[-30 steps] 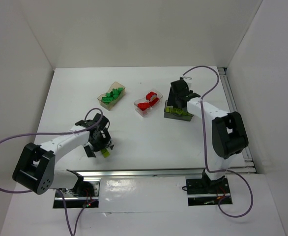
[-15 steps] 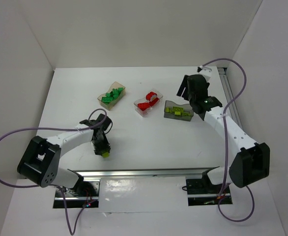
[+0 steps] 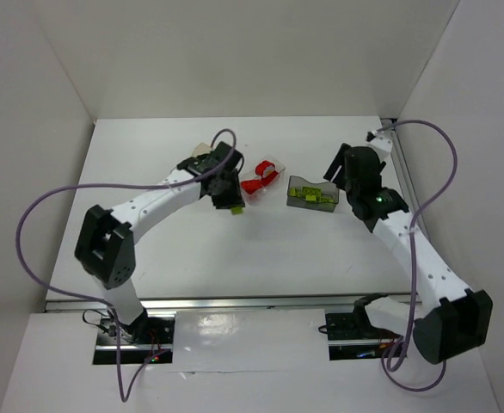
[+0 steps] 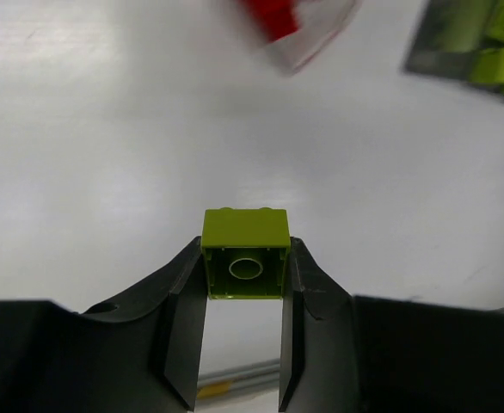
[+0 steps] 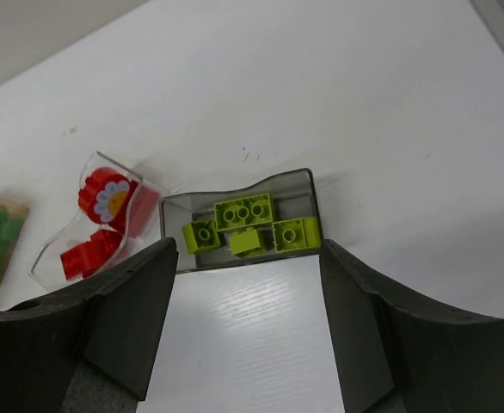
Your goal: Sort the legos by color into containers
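Item in hand: your left claw (image 3: 229,200) is clamped on one yellow-green brick (image 4: 245,254), over bare tabletop (image 4: 106,155) just short of the trays. Step, as I judge it: delivery. Beyond sits the grey tray (image 5: 295,194) holding matching bricks (image 5: 243,211), with the clear tray (image 5: 46,262) of red ones beside it. Your right claw (image 5: 245,331), jaws apart and empty, is held up off to the right of the grey tray. Next move calls for carrying past the red tray, then releasing.
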### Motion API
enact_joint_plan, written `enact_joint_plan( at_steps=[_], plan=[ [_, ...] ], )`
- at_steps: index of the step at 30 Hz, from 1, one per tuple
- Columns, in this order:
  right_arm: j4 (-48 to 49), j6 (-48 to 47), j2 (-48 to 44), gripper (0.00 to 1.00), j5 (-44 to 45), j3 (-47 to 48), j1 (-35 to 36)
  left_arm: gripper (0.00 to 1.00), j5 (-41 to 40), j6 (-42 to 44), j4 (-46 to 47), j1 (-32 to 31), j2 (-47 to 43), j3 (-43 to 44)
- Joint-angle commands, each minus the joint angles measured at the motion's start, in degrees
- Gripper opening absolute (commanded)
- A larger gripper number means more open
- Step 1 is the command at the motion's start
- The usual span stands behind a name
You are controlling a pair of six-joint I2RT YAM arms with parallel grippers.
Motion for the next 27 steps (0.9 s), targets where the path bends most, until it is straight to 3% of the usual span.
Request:
enact_joint_plan(
  at_steps=[1, 6, 9, 14, 17, 18, 19, 23, 27],
  plan=[
    [-0.5, 3.3, -7.4, 0.74, 5.7, -2.6, 0.1, 0.08, 2.2, 4.0, -0.2, -1.8, 7.0, 11.4],
    [-0.4, 3.3, -12.0, 0.76, 9.9, -3.8, 1.2, 0.09, 7.1, 6.3, 0.4, -3.0, 22.8, 31.8],
    [-2.9, 3.3, -13.3, 0.76, 12.4, -3.8, 1.2, 0.11, 14.0, 8.5, 2.1, -3.0, 30.8, 42.2],
    [-6.2, 4.0, -16.9, 0.76, 13.2, -3.8, 1.2, 0.18, 24.1, 8.5, 10.4, -3.0, 37.4, 48.0],
    [-7.7, 4.0, -17.4, 0.77, 13.2, -3.3, 1.2, 0.35, 24.1, 8.5, 11.8, -3.0, 39.3, 49.8],
    [-8.5, 4.0, -17.4, 0.77, 13.2, -3.3, 1.2, 0.43, 24.1, 8.5, 11.8, -3.0, 39.9, 51.0],
    [-8.5, 4.0, -17.4, 0.77, 13.2, -2.7, 1.2, 0.58, 24.1, 8.5, 11.8, -3.0, 39.9, 51.6],
    [-9.9, 4.0, -17.4, 0.77, 13.2, -2.1, 1.2, 0.93, 25.7, 9.1, 13.0, -3.0, 42.0, 53.2],
    [-9.9, 4.0, -17.4, 0.77, 13.2, -2.1, 1.2, 0.96, 27.7, 9.1, 13.8, -3.0, 40.3, 52.4]
  ],
)
